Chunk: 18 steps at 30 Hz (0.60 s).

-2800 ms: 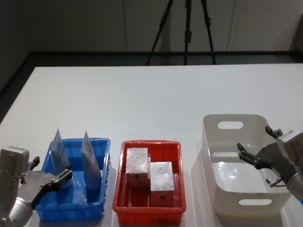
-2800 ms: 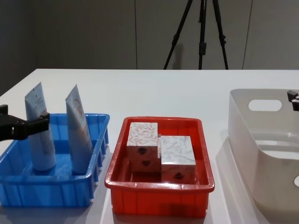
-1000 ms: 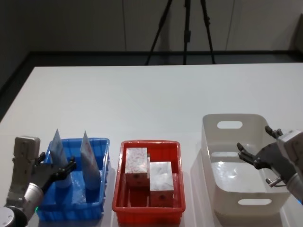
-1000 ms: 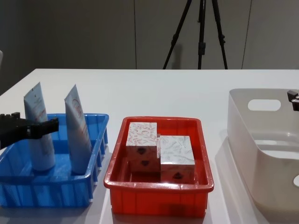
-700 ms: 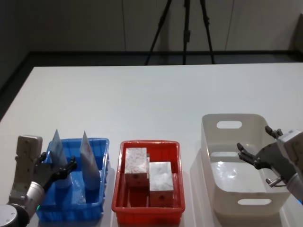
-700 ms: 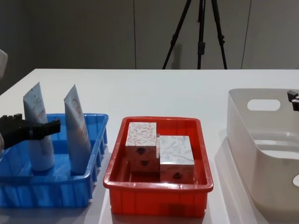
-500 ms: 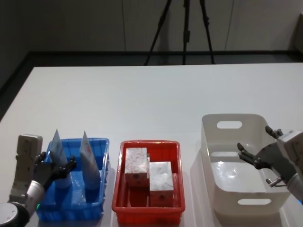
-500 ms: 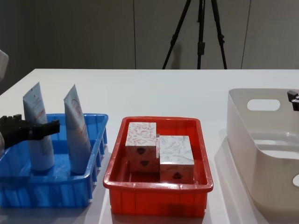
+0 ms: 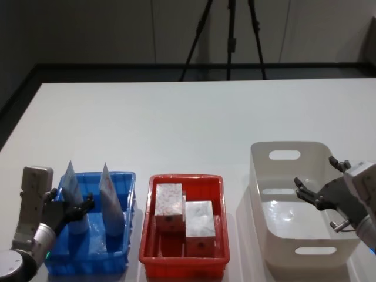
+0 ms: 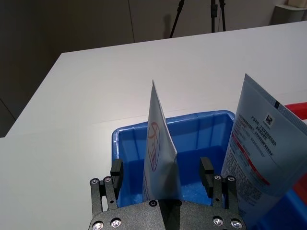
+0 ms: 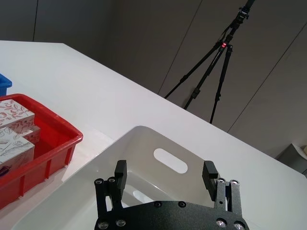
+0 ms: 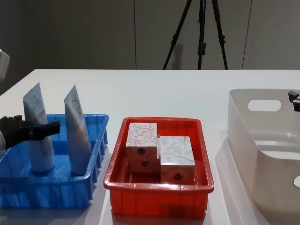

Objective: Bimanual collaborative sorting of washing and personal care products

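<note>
Left gripper (image 9: 73, 207): at 7 o'clock on the table (image 9: 176, 117), fingers spread wide astride the first tube (image 9: 71, 182), which stood clear of both. Second tube (image 9: 110, 197): at 3 o'clock of the first, both upright with crimped ends up in the blue tray (image 9: 126, 176). Red tray (image 9: 187, 177), at 6 o'clock: held three white boxes (image 9: 169, 202), touching. Beige tub (image 9: 258, 176), at 5 o'clock: the right gripper (image 11: 164, 170) hung over it, fingers wide, empty.

Soft light from above, as I see it: white tabletop (image 9: 176, 117) bright, far room dim. Faint shadows hug the red tray (image 12: 159, 204); the tub (image 9: 285, 214) floor gleams.
</note>
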Motion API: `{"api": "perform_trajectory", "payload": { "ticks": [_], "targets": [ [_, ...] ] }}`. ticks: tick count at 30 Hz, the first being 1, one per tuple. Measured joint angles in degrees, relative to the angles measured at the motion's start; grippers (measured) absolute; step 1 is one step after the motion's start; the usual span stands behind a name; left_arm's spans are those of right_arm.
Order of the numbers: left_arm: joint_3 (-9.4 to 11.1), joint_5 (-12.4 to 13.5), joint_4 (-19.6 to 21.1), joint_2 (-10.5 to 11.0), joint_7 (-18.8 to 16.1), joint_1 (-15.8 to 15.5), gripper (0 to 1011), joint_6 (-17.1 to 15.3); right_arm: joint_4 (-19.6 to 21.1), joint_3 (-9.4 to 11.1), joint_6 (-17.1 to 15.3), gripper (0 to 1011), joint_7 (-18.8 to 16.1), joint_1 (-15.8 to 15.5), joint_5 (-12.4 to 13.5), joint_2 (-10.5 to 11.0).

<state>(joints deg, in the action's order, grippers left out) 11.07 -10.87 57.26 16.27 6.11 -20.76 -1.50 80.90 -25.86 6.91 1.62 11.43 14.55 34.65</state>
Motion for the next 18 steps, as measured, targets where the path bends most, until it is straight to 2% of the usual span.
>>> {"api": "perform_trajectory", "payload": {
  "ticks": [6, 18],
  "targets": [
    [0.1, -0.1, 0.1, 0.1, -0.1, 0.1, 980, 0.0, 0.0, 0.0, 0.0, 1001, 0.0, 0.0, 0.0, 0.0],
    [0.1, -0.1, 0.2, 0.1, -0.1, 0.1, 660, 0.0, 0.0, 0.0, 0.0, 1001, 0.0, 0.0, 0.0, 0.0]
  ]
}}
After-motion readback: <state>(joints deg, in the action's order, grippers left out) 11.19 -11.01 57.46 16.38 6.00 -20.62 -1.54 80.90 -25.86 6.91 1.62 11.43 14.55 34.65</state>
